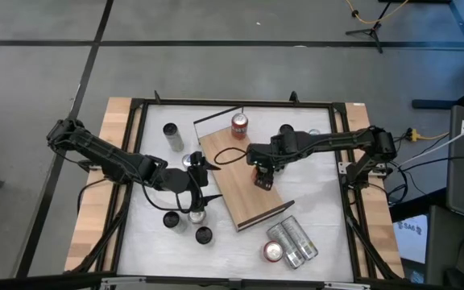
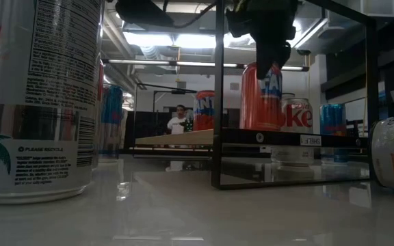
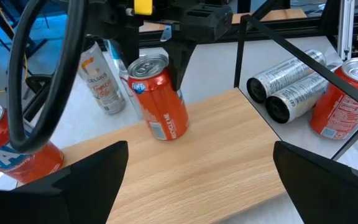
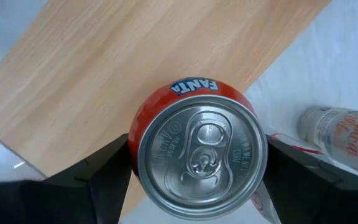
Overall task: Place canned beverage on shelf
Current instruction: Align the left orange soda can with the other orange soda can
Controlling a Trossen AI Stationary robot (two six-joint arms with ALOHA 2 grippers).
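One Fanta can tilting in right gripper fingers, clenched over shelf; level before releasing. Left gripper spread, waiting.

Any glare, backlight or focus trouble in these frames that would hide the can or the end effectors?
Low view: ceiling lights backlight the right end effector into a silhouette; the near can looms large at the frame edge. Right wrist view: the Fanta can fills the frame, sharp, with soft highlights on its lid. High view: even light on the shelf. Left wrist view: clear.
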